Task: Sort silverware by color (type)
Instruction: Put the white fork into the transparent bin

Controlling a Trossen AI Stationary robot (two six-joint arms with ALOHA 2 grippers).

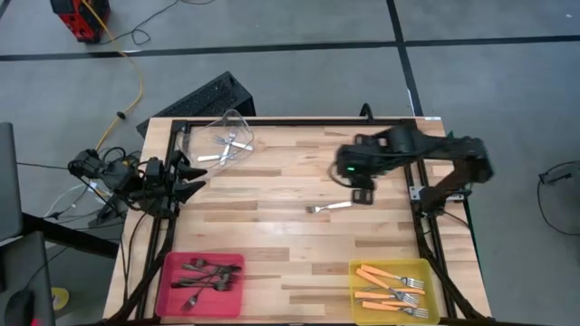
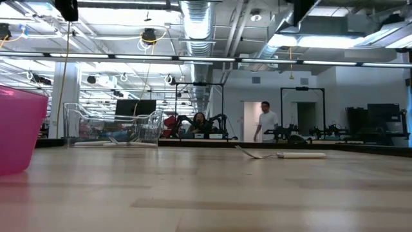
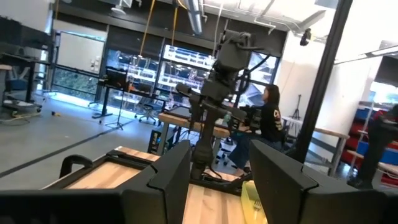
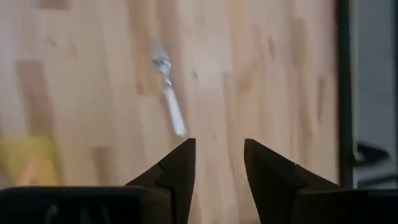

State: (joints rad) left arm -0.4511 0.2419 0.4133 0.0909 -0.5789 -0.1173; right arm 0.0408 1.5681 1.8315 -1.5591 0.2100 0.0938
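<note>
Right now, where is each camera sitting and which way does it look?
High view: above, looking down; both arms, silver fork on the table.
Low view: at tabletop height, facing the room; no gripper shows, same fork.
Left wrist: sees its open left gripper.
Right wrist: sees its open right gripper, same fork.

Silver fork (image 1: 328, 207) flat on the wood, alone, just below the right gripper (image 1: 362, 194). Dark forks (image 1: 207, 274), orange-handled forks (image 1: 391, 290) and more silver forks (image 1: 228, 143) heaped well away from it.
</note>
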